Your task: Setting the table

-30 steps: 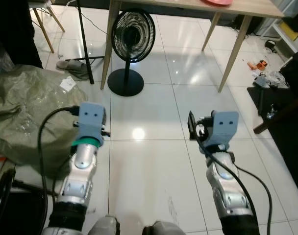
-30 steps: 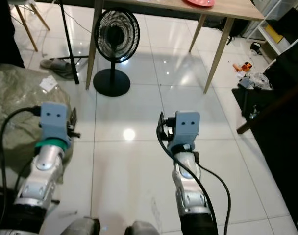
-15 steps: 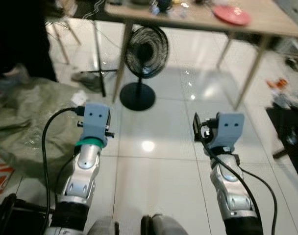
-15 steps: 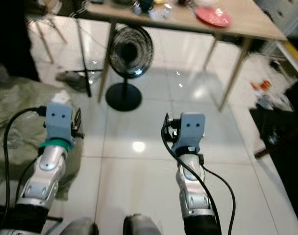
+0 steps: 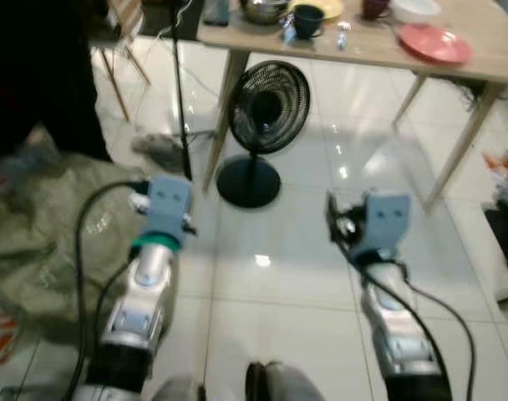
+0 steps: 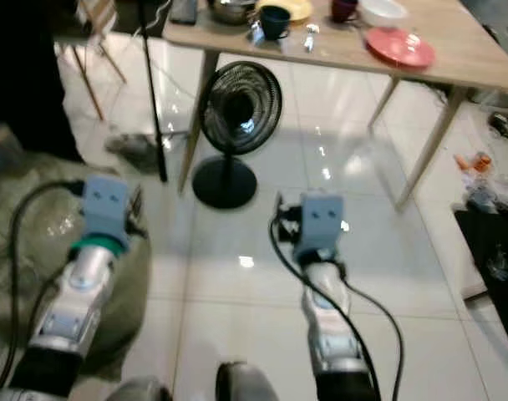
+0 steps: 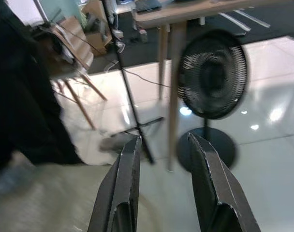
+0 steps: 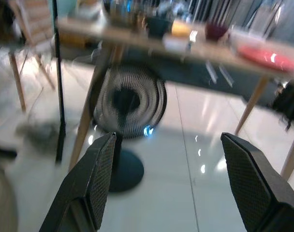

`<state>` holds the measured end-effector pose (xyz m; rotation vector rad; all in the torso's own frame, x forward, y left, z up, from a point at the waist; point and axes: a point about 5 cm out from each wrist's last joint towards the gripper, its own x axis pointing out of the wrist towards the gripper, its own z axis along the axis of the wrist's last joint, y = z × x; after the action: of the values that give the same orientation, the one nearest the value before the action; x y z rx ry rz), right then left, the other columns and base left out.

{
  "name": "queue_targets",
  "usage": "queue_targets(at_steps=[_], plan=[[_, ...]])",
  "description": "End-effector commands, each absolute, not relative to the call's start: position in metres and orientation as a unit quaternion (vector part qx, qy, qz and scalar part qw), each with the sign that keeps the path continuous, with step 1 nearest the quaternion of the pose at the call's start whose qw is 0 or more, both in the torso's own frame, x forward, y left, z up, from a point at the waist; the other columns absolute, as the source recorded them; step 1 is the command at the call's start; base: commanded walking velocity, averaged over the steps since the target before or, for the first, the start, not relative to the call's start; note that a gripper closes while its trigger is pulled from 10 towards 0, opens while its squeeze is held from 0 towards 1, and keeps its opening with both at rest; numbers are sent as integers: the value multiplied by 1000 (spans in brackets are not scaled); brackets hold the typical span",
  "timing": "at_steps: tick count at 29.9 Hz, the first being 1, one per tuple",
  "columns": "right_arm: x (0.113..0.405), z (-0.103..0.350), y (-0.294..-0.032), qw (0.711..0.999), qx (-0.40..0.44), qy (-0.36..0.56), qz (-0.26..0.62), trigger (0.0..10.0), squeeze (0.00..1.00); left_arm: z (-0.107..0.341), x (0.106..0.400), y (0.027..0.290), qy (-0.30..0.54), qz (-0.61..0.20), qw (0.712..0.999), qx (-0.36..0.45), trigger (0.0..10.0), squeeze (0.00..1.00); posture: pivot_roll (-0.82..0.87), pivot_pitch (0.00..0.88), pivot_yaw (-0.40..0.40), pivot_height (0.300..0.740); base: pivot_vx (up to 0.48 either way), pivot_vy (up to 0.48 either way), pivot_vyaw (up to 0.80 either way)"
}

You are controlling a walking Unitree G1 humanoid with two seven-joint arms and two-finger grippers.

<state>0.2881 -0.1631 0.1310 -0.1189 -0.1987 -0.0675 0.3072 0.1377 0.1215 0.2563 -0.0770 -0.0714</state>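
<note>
The table stands ahead across the floor. On it, a plate lies near the front edge, a bowl behind it, a cup further left. A fan stands on the floor under the table's left end, a sack lying at far left.

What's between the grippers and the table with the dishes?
A black floor fan stands on the tiles in front of the table, near its left leg, roughly ahead of the gap between the grippers. Left gripper faces it. Both are open, holding nothing, well short of the red plate.
</note>
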Motion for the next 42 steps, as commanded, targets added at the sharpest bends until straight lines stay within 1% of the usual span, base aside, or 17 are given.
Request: queue_targets(at_steps=[1,9,16,20,31,40,42], plan=[[287,132,-157,992,-55,-108,-39,10000,0,124,312,139,-41,-50,988,142,10000,0,16,11,62,740,480,0,0],[286,141,-156,989,-52,-127,-51,10000,0,132,321,134,-52,-66,986,145,10000,0,3,0,90,740,480,0,0],[283,136,-166,990,-42,-113,-77,10000,0,135,323,126,-57,-81,985,141,10000,0,-10,0,88,740,480,0,0],[279,130,-172,990,-35,-100,-90,10000,0,133,322,122,-56,-89,985,137,10000,0,-18,4,82,740,480,0,-800],[275,127,-174,990,-40,-92,-95,10000,0,129,319,119,-52,-94,985,133,10000,0,-21,15,73,740,480,0,-800],[277,130,-171,991,-46,-96,-86,10000,0,126,316,119,-50,-93,986,131,10000,0,-12,24,62,740,480,0,-93],[279,134,-166,991,-48,-103,-69,10000,0,125,315,121,-48,-89,986,131,10000,0,-6,28,54,740,480,0,0]])
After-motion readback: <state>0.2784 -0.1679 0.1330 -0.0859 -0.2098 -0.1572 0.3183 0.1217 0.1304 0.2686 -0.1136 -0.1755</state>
